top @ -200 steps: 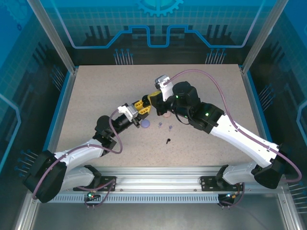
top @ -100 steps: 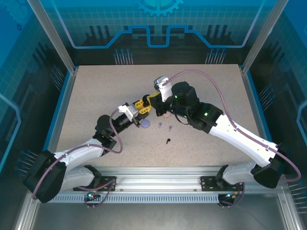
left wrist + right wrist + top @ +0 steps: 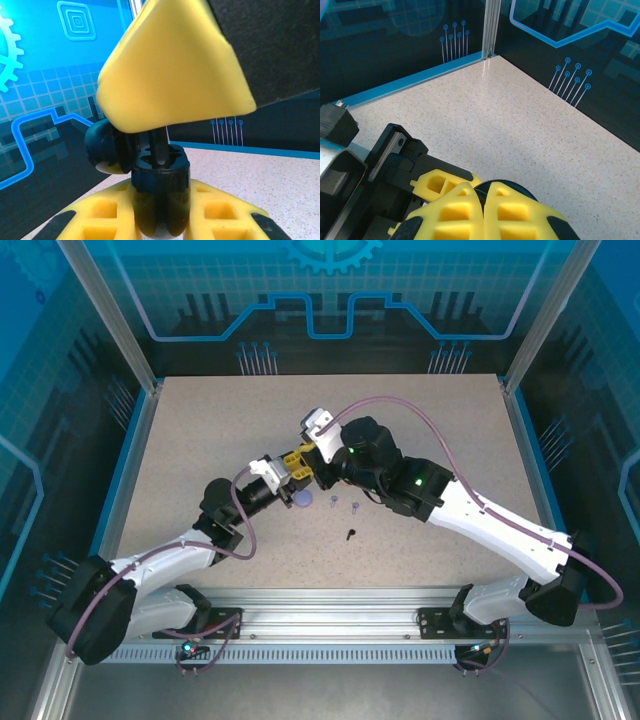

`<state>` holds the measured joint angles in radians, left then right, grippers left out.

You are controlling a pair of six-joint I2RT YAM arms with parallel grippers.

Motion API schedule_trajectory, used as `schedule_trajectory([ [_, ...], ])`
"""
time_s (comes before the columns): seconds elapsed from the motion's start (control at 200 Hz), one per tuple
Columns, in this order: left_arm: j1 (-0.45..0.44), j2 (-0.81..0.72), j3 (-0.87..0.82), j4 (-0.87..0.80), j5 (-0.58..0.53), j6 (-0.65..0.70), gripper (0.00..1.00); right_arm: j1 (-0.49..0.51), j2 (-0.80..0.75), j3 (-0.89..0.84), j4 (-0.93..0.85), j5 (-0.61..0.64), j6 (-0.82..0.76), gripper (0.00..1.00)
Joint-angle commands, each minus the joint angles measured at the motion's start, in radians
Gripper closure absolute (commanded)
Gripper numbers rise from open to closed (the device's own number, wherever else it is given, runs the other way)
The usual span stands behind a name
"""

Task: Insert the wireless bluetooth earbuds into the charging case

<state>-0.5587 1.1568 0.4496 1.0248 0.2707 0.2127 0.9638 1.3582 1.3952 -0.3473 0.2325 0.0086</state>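
Top view, L to R. L arm reaches in from 7 o'clock. The left gripper [image 3: 298,464] sits near mid-table [image 3: 200,440], tip to tip with the right gripper [image 3: 318,458], whose arm comes in from 4 o'clock.

L wrist cam: left gripper [image 3: 160,220] has its yellow fingers [image 3: 110,215] closed in on a black case [image 3: 160,170], one finger each side, so it is pinching the case. Case sits upright, open sockets facing up. A thin black stem [image 3: 161,142] stands in the middle socket. It runs up to the underside of the R arm's yellow finger [image 3: 170,65] at 12 o'clock.

R wrist cam: right gripper [image 3: 482,210] has both pads pressed together, no gap showing. We can't tell if the stem is caught between them. A dark round shape shows just under the pads.

On the table, at 6 o'clock of the meeting grippers, lies a purple case [image 3: 304,499]. At its 3 o'clock are two purple buds [image 3: 332,502] [image 3: 354,506], near each other but apart. A black bud [image 3: 350,534] lies alone at 6 o'clock of those, clear of both arms.
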Motion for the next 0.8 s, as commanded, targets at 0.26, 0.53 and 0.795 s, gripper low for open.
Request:
schedule_trajectory([
  [0.26, -0.004, -0.031, 0.044, 0.040, -0.001, 0.007, 1.00, 0.050, 0.009, -0.007, -0.057, 0.031, 0.005, 0.98],
  [0.53, -0.004, -0.007, 0.005, 0.094, 0.042, 0.019, 1.00, 0.016, -0.065, 0.041, -0.052, 0.037, 0.034, 0.97],
  [0.795, -0.004, 0.023, -0.001, 0.122, 0.089, 0.072, 1.00, -0.001, -0.140, 0.003, -0.056, 0.021, 0.039, 0.97],
])
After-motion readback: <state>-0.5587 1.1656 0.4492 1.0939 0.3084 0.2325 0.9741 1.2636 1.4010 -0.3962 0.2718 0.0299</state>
